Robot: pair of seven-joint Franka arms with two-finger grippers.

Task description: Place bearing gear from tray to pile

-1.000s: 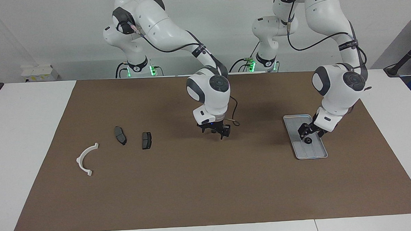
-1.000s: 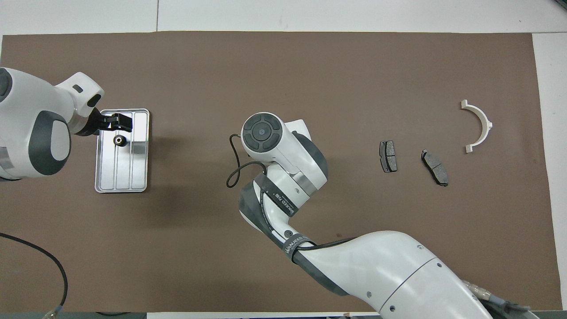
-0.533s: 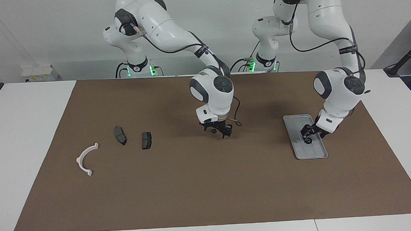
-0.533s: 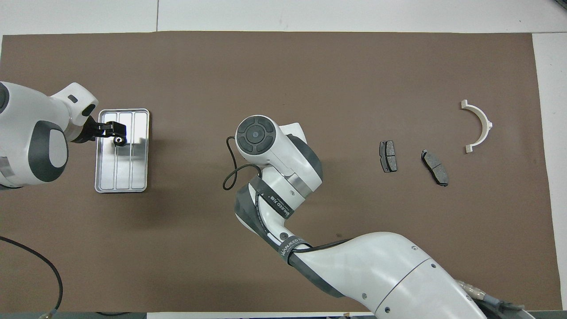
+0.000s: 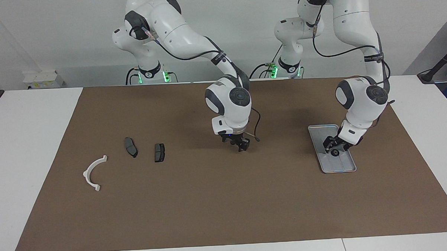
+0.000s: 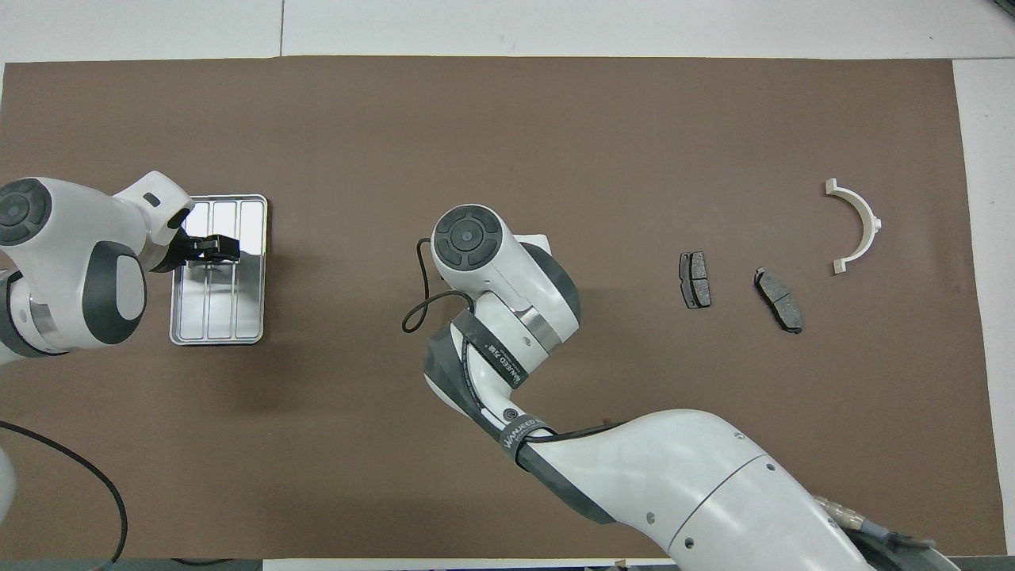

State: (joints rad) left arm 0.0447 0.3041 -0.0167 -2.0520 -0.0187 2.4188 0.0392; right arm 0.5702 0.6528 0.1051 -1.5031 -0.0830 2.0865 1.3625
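Note:
The bearing gear (image 5: 335,153), a small dark ring, lies on the silver ribbed tray (image 5: 340,166) toward the left arm's end of the mat. My left gripper (image 5: 334,148) is down on the tray, open, with a finger on each side of the gear. From overhead the left gripper (image 6: 212,250) covers the gear on the tray (image 6: 250,317). The pile lies toward the right arm's end: a white half-ring bracket (image 5: 93,174) and two dark brake pads (image 5: 131,147) (image 5: 159,152). My right gripper (image 5: 239,144) hangs low over the mat's middle with nothing in it.
A brown mat (image 5: 226,207) covers the table, with white table surface around it. A loose cable (image 6: 416,305) loops beside the right wrist. From overhead, the right arm (image 6: 674,476) lies across the part of the mat nearest the robots.
The left gripper has come down around the bearing gear, which has not moved. The right wrist has shifted slightly over the middle of the mat.

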